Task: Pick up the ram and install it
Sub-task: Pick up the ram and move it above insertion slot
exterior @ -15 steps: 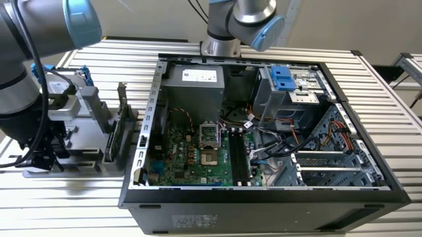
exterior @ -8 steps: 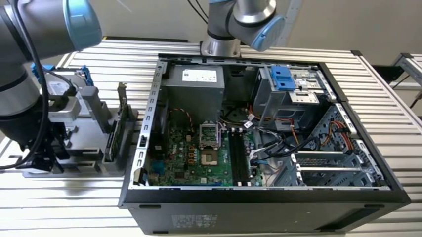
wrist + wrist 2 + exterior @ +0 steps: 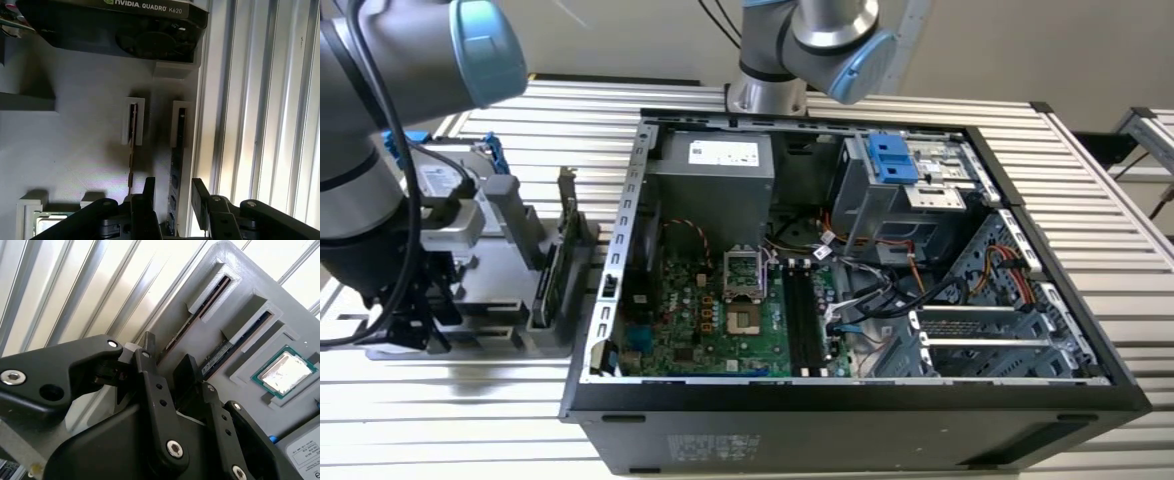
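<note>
Two ram sticks stand on edge in slots of a grey parts holder. The outer ram, dark with a row of chips, sits nearest the holder's edge and appears in the second wrist view as a thin stick. My gripper is open and straddles this stick, one black finger on each side with a gap to it. The second wrist view shows the gripper the same way. The inner ram stands one slot over. In the exterior view the gripper hangs low over the holder at the exterior view's left.
An open computer case lies at centre, its motherboard showing black memory slots. On the holder are a graphics card, a processor and a silver drive. A ribbed metal table runs beside the holder.
</note>
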Tool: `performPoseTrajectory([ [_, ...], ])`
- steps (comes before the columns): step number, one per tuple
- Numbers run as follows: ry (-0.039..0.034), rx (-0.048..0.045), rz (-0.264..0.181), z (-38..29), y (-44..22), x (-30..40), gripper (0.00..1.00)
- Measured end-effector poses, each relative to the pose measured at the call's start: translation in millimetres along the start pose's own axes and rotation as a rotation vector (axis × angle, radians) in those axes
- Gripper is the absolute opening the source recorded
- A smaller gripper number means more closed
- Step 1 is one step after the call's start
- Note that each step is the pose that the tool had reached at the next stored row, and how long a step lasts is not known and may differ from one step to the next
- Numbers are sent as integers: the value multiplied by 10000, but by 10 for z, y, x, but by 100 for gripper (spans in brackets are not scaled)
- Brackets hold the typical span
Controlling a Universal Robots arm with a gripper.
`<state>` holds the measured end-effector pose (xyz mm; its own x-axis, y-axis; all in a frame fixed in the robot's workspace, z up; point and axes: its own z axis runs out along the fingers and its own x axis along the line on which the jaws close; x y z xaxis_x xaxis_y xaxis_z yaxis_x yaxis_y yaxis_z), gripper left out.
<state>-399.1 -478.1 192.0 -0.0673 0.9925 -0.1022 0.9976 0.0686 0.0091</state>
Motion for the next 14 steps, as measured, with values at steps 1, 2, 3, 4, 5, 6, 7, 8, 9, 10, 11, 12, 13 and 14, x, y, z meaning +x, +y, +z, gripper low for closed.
performPoseTrajectory([
  [1,0,0,0,1,0,0,100],
  [2,0,0,0,1,0,0,100],
  [3,0,0,0,2,0,0,100],
  [4,0,0,0,2,0,0,100],
  [5,0,0,0,2,0,0,100],
  [6,0,0,0,2,0,0,100],
  [7,1,-1,0,2,0,0,100],
  [8,1,-1,-1,2,0,0,100],
  [9,1,-1,-1,2,-1,0,0],
  [10,0,-1,0,2,-1,0,0],
  [11,0,0,0,2,-2,0,0],
  [12,0,-1,0,2,-2,0,0],
  [13,0,-1,0,2,-2,0,0],
  [14,0,0,0,2,-2,0,0],
])
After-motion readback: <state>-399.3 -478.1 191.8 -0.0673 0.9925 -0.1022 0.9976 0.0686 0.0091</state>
